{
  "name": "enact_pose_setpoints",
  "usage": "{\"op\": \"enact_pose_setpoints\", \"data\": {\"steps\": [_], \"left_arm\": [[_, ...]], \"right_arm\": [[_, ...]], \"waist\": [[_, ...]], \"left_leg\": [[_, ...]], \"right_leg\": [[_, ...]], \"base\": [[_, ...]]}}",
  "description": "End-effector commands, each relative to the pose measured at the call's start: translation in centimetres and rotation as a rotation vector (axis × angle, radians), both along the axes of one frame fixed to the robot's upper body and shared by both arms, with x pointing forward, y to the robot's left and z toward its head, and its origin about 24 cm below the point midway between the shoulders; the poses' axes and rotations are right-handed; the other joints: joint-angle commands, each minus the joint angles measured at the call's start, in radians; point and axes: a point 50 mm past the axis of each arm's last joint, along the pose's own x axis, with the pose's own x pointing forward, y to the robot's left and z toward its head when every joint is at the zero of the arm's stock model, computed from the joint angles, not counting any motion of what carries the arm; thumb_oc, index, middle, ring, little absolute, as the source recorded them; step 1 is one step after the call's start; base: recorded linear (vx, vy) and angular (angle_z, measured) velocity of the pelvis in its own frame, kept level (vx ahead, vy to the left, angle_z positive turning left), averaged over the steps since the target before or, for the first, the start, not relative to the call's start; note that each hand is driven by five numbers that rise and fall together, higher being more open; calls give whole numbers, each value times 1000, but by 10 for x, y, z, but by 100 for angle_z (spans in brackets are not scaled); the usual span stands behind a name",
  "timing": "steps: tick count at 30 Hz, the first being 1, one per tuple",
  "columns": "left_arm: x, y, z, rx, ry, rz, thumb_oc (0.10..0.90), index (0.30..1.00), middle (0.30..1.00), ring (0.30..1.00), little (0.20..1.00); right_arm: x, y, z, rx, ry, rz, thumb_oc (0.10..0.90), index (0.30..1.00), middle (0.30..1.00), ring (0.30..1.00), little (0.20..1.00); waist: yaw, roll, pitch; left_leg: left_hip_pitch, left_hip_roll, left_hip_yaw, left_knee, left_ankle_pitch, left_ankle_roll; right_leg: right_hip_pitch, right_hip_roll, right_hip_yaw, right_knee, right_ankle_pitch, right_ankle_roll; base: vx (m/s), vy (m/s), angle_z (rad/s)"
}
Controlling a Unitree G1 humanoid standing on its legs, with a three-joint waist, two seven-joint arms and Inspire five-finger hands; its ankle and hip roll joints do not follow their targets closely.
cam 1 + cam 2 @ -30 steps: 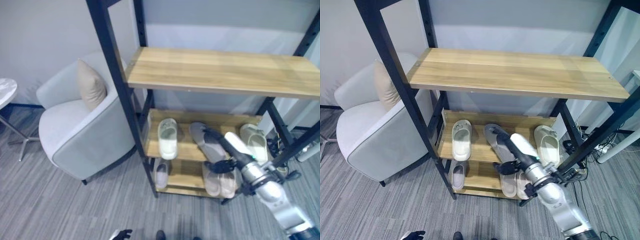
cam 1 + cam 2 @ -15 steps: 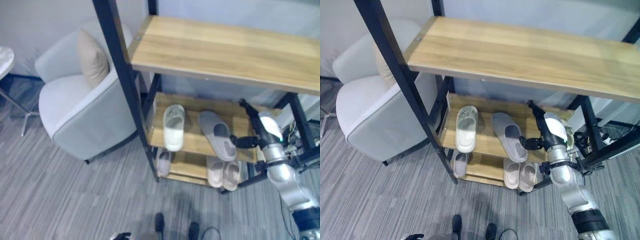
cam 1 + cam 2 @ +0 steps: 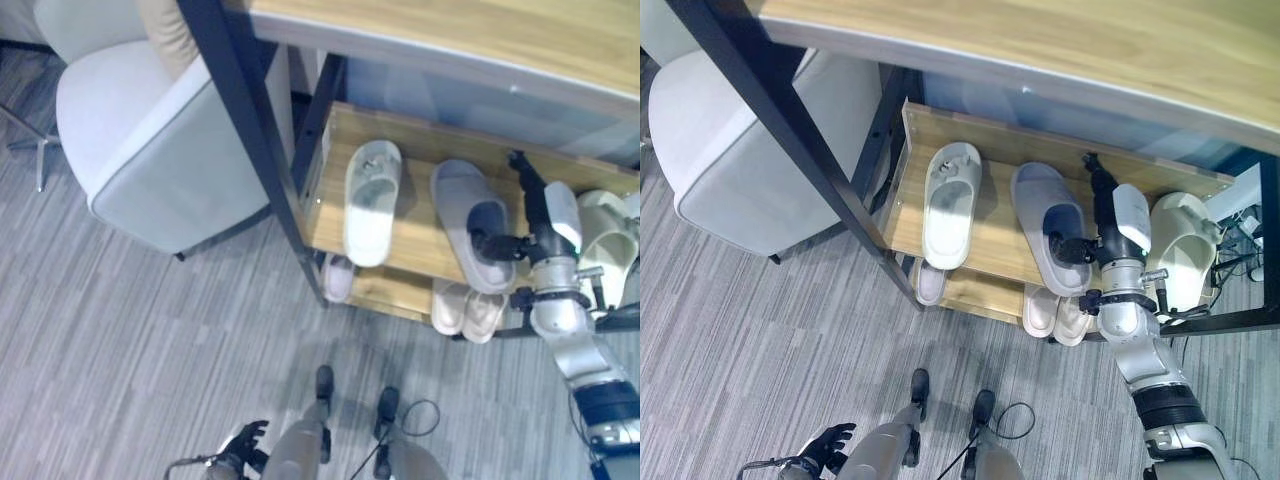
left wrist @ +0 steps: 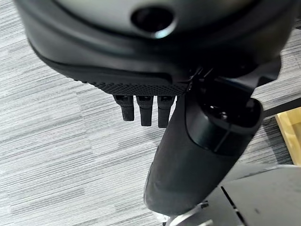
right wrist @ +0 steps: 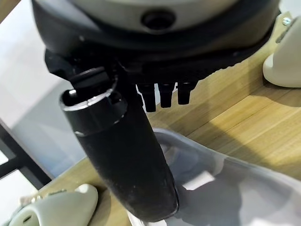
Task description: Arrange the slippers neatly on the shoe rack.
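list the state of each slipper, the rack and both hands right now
grey slipper: flat on the middle shelf, angled, right hand's thumb in its opening
white slipper: flat on the middle shelf, left of the grey one, untouched
cream slipper: on the shelf's right end
beige pair: side by side on the bottom shelf
shoe rack: upright
right hand: fingers straight
left hand: idle, low above the carpet

Upper shelf [image 3: 450,25] — cut off; lower slippers [image 3: 468,308] — half-hidden.

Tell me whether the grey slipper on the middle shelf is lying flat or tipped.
Lying flat, sole down, on the wooden middle shelf: the grey slipper's open upper faces up, and the right hand's thumb reaches into its opening.
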Motion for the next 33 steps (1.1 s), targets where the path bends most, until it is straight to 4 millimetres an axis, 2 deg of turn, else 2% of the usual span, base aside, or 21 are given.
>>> {"op": "enact_pose_setpoints", "data": {"steps": [1, 2, 3, 10, 12, 15, 19, 24, 25, 26, 27, 28, 29, 31, 33], "left_arm": [[1, -34, -6, -86, -4, -21, 800, 900, 900, 900, 900], [-3, -35, -8, -82, 9, -21, 800, 900, 900, 900, 900], [-3, -35, -8, -78, 11, -12, 800, 900, 900, 900, 900], [8, -30, -3, -84, -38, 60, 800, 900, 900, 900, 900], [3, -29, -6, -73, -16, 74, 800, 900, 900, 900, 900], [0, -29, -7, -68, -5, 73, 800, 900, 900, 900, 900], [-14, -28, -12, -59, 46, 72, 800, 900, 900, 900, 900], [-13, -18, -10, -58, 33, 142, 800, 900, 900, 900, 900], [-13, -18, -10, -58, 34, 142, 800, 900, 900, 900, 900], [-13, -15, -9, -56, 26, 157, 800, 900, 900, 900, 900], [-13, -15, -9, -56, 26, 157, 800, 900, 900, 900, 900], [-15, -7, -8, -48, 22, 189, 800, 900, 900, 900, 900], [-15, -7, -8, -48, 22, 189, 800, 900, 900, 900, 900], [-18, 0, -7, -41, 17, 206, 800, 900, 900, 900, 900], [-15, 4, -5, -45, -6, 221, 800, 900, 900, 900, 900]], "right_arm": [[5, 11, 52, 82, -246, 59, 489, 434, 434, 434, 434], [6, 15, 54, 189, -291, 87, 489, 434, 434, 434, 434], [8, 16, 50, 271, -286, 102, 400, 300, 300, 300, 300], [8, 12, 32, 432, -254, 119, 400, 300, 300, 300, 300], [4, 11, 23, 448, -231, 115, 400, 300, 300, 300, 300], [2, 10, 20, 447, -221, 112, 400, 300, 300, 300, 300], [-15, 7, 1, 464, -183, 103, 400, 300, 300, 300, 300], [-43, 26, -16, 503, -123, 232, 400, 300, 300, 300, 300], [-44, 26, -16, 503, -123, 232, 400, 300, 300, 300, 300], [-54, 33, -29, 556, -76, 269, 400, 300, 300, 300, 300], [-54, 33, -29, 556, -76, 269, 400, 300, 300, 300, 300], [-70, 40, -54, 680, 36, 336, 400, 300, 300, 300, 300], [-70, 40, -54, 681, 37, 336, 400, 300, 300, 300, 300], [-79, 47, -74, 732, 147, 385, 400, 300, 300, 300, 300], [-81, 53, -87, 788, 226, 430, 400, 300, 300, 300, 300]], "waist": [[39, 4, -23], [41, 6, -20], [43, 8, -19], [38, 7, -13], [30, 3, -12], [28, 2, -13], [8, -5, -19], [-23, -17, -40], [-23, -17, -40], [-35, -20, -48], [-35, -20, -48], [-57, -21, -59], [-57, -21, -59], [-67, -21, -58], [-74, -25, -37]], "left_leg": [[35, 39, -44, -6, -91, -68], [34, 40, -43, -6, -92, -68], [37, 42, -44, -6, -93, -68], [41, 43, -51, -6, -92, -70], [45, 43, -49, -6, -95, -69], [48, 44, -47, -6, -97, -68], [70, 46, -35, -6, -107, -65], [118, 51, -17, -6, -124, -58], [118, 51, -17, -6, -124, -58], [137, 50, -13, 0, -137, -53], [138, 50, -13, 0, -137, -53], [167, 50, -6, 17, -148, -49], [167, 50, -6, 18, -149, -49], [180, 51, -4, 56, -172, -48], [164, 53, 0, 154, -207, -46]], "right_leg": [[19, -17, 4, 11, -68, 48], [18, -16, 7, 10, -70, 46], [19, -15, 8, 10, -72, 44], [21, -15, 5, 10, -69, 45], [22, -16, 7, 10, -69, 45], [23, -16, 7, 10, -69, 46], [38, -15, 13, 11, -72, 46], [69, -13, 28, 22, -83, 46], [70, -13, 28, 22, -83, 46], [82, -15, 34, 37, -96, 45], [82, -15, 34, 37, -96, 45], [98, -17, 38, 90, -124, 39], [98, -17, 39, 92, -126, 39], [100, -20, 42, 144, -147, 36], [92, -28, 50, 203, -172, 30]], "base": [[-2, 6, 5], [0, 0, 0], [0, 0, 0], [-9, -4, 2], [-18, -8, 2], [0, 0, 0], [-7, -2, -1], [-13, -10, -9], [-4, -5, -10], [-4, -3, -11], [-5, 3, -7], [-1, 6, -6], [12, 12, -6], [0, 11, -10], [-183, 11, -15]]}}
